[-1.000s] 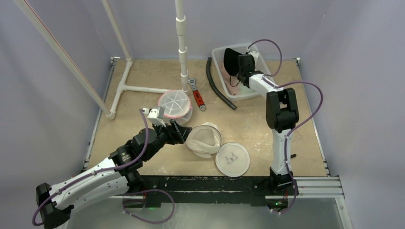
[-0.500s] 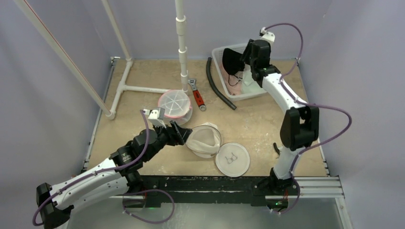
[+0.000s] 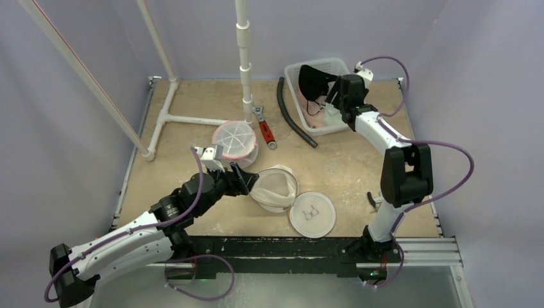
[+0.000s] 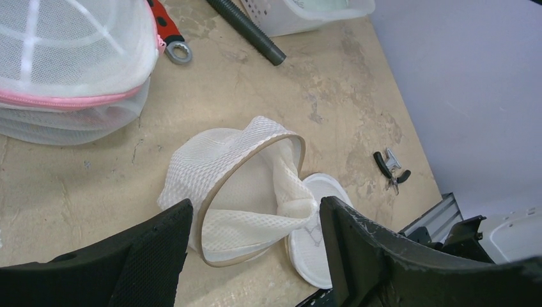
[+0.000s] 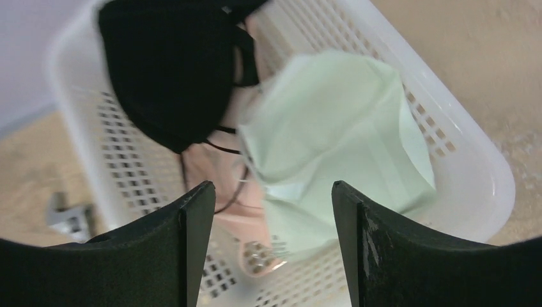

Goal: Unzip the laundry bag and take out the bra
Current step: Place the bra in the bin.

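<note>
Open, empty right hand [image 5: 268, 198] above the basket [image 5: 460, 153]; the black bra [image 5: 169, 77] lies inside at its far-left corner, just ahead of it. The left hand [image 4: 255, 208], also open, faces the gaping laundry bag [image 4: 236, 185] on the worktop [image 4: 358, 96]

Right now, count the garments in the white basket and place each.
3. Black bra draped at the left in the right wrist view, pale green garment on the right, pink garment showing beneath them. More may lie hidden.
</note>
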`<state>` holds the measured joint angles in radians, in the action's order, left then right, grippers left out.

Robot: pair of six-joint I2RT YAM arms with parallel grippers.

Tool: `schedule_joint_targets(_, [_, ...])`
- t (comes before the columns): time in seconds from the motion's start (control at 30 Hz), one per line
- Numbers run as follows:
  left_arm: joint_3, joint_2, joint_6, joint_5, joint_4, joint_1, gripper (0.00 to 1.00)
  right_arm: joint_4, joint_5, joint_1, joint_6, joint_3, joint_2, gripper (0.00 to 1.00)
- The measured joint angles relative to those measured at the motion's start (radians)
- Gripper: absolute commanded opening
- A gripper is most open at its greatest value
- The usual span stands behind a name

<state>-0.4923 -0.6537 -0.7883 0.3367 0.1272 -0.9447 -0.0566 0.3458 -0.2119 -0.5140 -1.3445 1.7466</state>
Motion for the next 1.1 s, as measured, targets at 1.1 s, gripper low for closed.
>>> schedule_joint_targets(1.1, [0.016,0.006,-0.023,0.003,0.011,0.0,0.71,0.075,-0.202,0.042,-0.012,-0.108,0.224,0.73])
